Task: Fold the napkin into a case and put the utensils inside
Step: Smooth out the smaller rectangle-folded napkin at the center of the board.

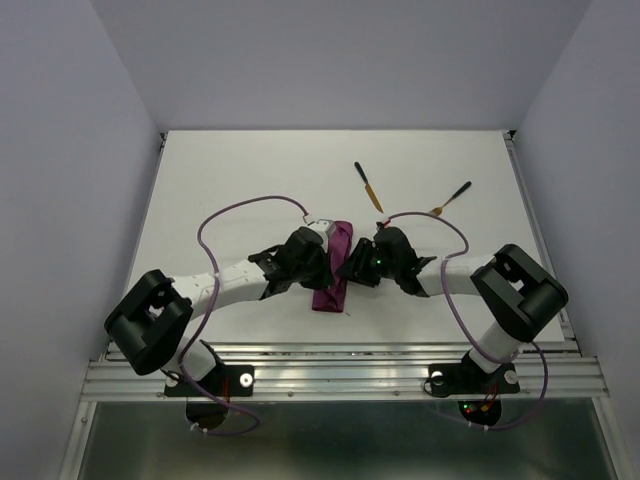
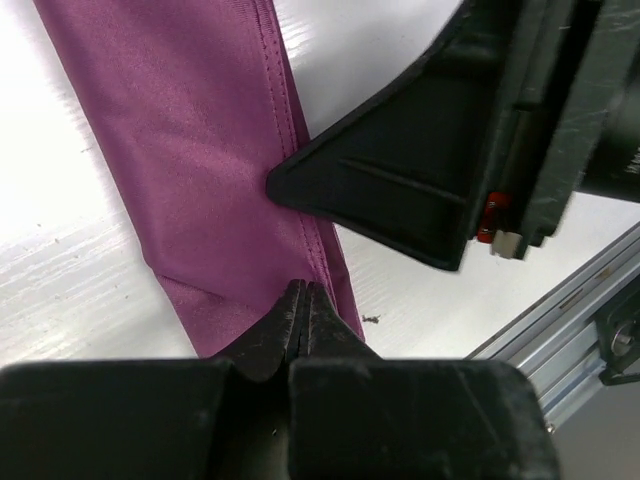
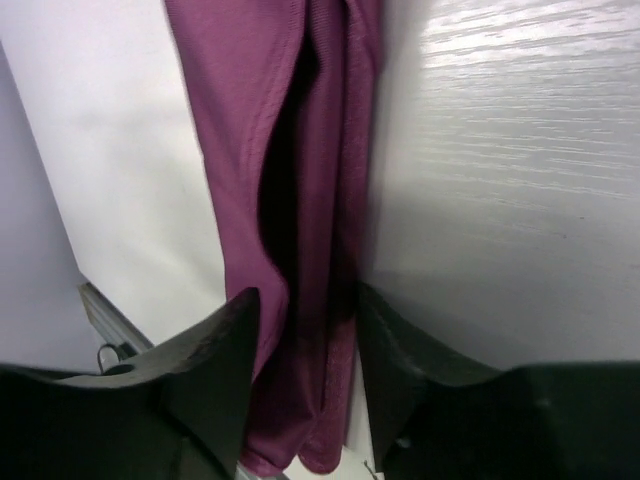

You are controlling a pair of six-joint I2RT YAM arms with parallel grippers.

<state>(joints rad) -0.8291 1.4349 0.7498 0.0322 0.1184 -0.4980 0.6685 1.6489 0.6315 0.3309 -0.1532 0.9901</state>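
The napkin (image 1: 330,297) is plain magenta-purple, the table (image 1: 250,180) white.

No text, label, brand, number or sign can be read in any of the 3 views.
Napkin (image 1: 330,298): plain cloth, nothing printed or tagged that can be made out.
Worktop (image 1: 250,180): plain white surface, no legible marking.

Finely woven, faintly shiny purple cloth forms the case (image 2: 190,150), hem stitched, on a glossy white, lightly grained surface (image 3: 500,200); the left hand (image 2: 300,300) is matt black plastic.
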